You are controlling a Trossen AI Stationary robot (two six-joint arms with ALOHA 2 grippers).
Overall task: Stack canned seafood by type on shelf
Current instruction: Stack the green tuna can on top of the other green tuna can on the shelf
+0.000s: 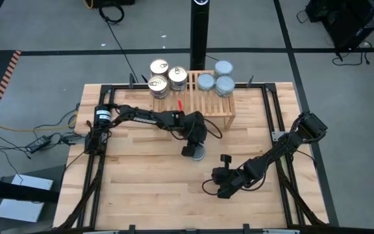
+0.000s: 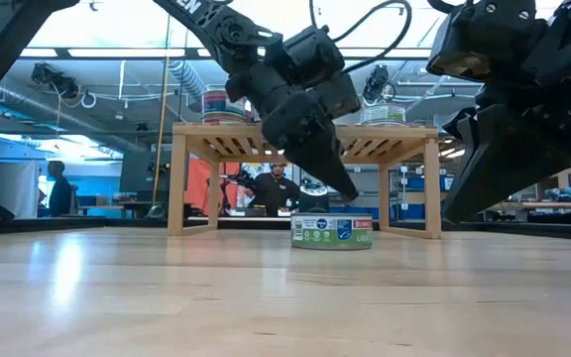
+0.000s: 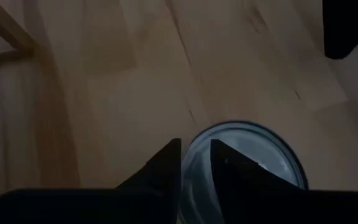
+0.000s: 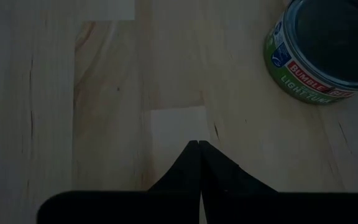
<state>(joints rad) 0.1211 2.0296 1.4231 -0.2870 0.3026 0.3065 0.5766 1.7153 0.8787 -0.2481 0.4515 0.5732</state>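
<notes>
One tin of canned seafood (image 2: pixel 332 230) with a pale blue-silver lid (image 3: pixel 253 149) and a green label (image 4: pixel 319 53) stands on its base on the table, in front of the shelf (image 1: pixel 200 105). My left gripper (image 3: pixel 196 152) hovers right over it, slanting down, with its fingers a little open. On the shelf's slatted top, gold-lidded tins (image 1: pixel 159 77) stand at the left and blue-lidded tins (image 1: pixel 219 79) at the right. My right gripper (image 4: pixel 199 146) is shut over bare wood, nearer the front edge. My left gripper comes at the tin from above and the left, slanting down. Its two fingers stand astride the lid's rim (image 3: pixel 194 177), one over the lid (image 3: pixel 229 171), one outside the wall. I cannot tell whether they touch the tin.
A black upright post (image 1: pixel 200 29) stands behind the shelf. Black frame rails (image 1: pixel 274 110) run along the table's edges. There is bare tabletop (image 1: pixel 141 182) at the front left. People (image 2: pixel 278 188) show in the room beyond.
</notes>
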